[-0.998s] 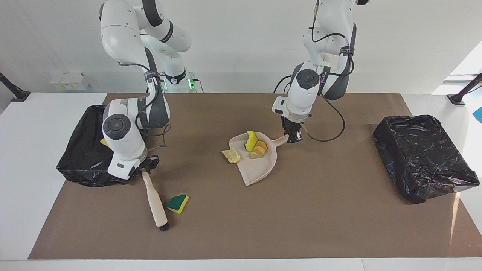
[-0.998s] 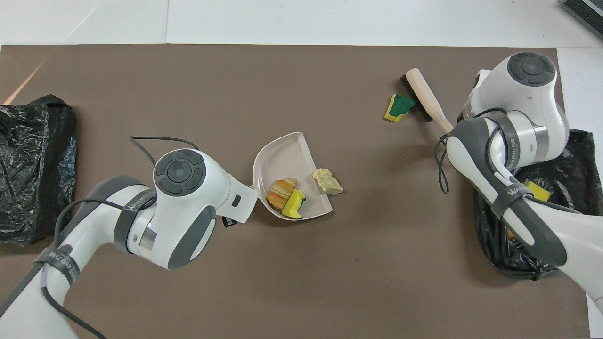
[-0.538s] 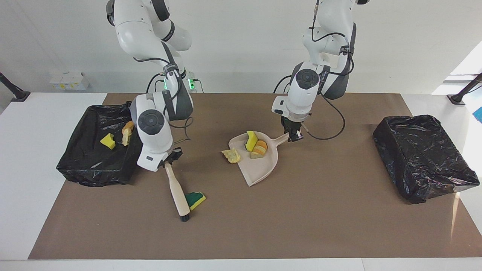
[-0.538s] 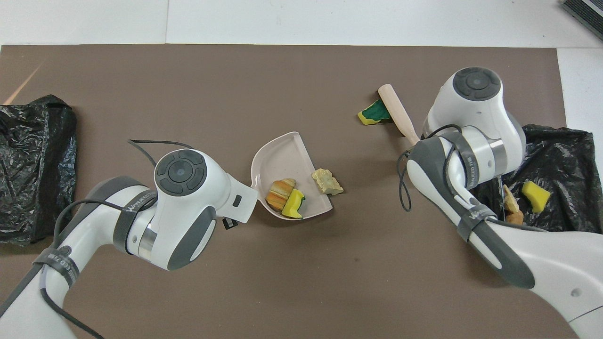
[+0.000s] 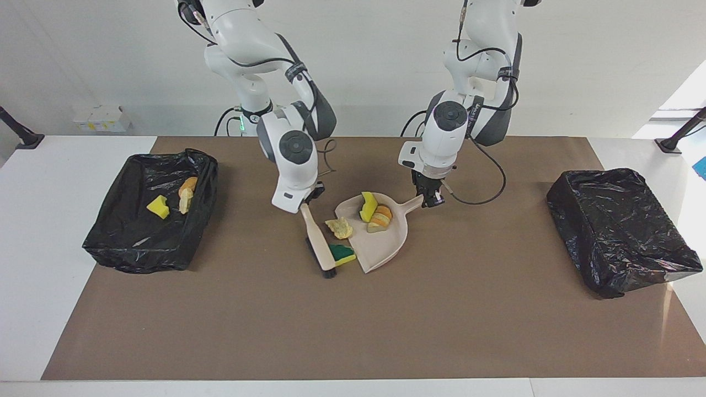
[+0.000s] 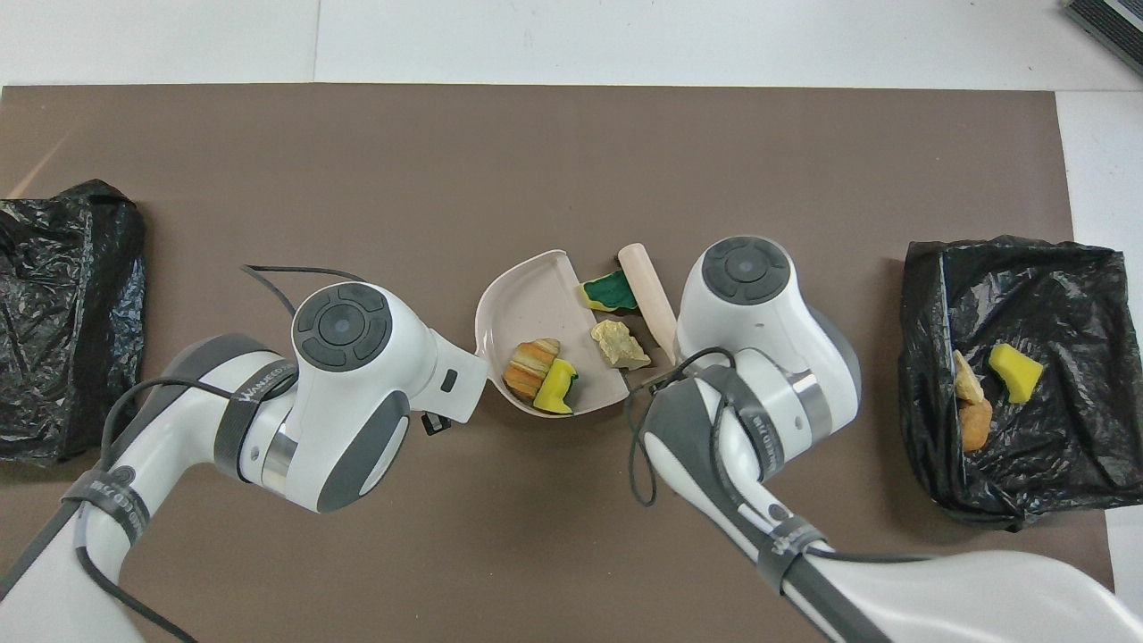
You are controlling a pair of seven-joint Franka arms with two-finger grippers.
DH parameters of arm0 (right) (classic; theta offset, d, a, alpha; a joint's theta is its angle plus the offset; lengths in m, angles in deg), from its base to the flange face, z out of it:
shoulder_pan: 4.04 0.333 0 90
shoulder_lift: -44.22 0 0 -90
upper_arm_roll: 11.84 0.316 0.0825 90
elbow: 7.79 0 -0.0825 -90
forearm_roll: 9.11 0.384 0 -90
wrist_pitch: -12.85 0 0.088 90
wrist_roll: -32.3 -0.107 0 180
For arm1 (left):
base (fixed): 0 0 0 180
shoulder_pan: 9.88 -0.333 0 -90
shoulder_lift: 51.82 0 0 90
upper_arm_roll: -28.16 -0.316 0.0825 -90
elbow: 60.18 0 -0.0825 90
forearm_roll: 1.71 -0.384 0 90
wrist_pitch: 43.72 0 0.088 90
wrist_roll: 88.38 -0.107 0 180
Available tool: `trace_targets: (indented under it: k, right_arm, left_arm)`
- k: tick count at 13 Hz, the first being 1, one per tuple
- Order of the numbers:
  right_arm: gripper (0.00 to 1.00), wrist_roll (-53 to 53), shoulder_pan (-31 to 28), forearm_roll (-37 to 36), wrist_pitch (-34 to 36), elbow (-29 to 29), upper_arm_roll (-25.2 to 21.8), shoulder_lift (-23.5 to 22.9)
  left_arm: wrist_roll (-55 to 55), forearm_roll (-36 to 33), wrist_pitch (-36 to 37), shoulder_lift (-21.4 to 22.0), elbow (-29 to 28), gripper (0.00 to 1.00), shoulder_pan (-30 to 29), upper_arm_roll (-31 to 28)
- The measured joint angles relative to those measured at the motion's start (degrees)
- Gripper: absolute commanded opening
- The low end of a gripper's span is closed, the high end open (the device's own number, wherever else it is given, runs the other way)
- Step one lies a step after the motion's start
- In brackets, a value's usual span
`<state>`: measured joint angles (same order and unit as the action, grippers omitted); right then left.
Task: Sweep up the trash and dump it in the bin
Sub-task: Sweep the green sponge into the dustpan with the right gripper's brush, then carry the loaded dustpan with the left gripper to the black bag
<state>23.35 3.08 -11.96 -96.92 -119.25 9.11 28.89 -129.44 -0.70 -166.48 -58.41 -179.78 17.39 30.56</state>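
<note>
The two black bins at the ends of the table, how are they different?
The bin at the right arm's end has trash in it: a yellow sponge chunk and bread pieces. The bin at the left arm's end shows no trash. The first bin's liner is sunk inside, while the second bin's liner bulges up. Both are lined with black plastic.

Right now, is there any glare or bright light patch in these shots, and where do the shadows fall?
Facing view: a bright sunlit streak lies on the brown mat beside the empty black bin, and the dustpan casts a soft shadow. Overhead view: a faint orange streak marks the mat near that bin; elsewhere light is even.
</note>
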Motion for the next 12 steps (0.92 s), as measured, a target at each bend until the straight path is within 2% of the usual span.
trace_targets:
  k: [6, 9, 12]
  right_arm:
    - [0.00, -5.4, 5.8, 4.8, 3.4, -1.1, 0.2, 2.3]
    - [0.00, -5.9, 6.0, 5.1, 4.7, -0.6, 0.2, 2.7]
    - [0.00, -5.9, 6.0, 5.3, 8.7, 2.5, 0.1, 2.9]
  left_arm:
    - [-0.2, -0.8, -0.1, 0.0, 0.0, 0.00, 0.0, -0.1]
    - [-2.0, -0.9, -0.5, 0.0, 0.0, 0.00, -0.1, -0.3]
    - [-4.4, -1.0, -3.3, 0.0, -0.8, 0.00, -0.8, -0.3]
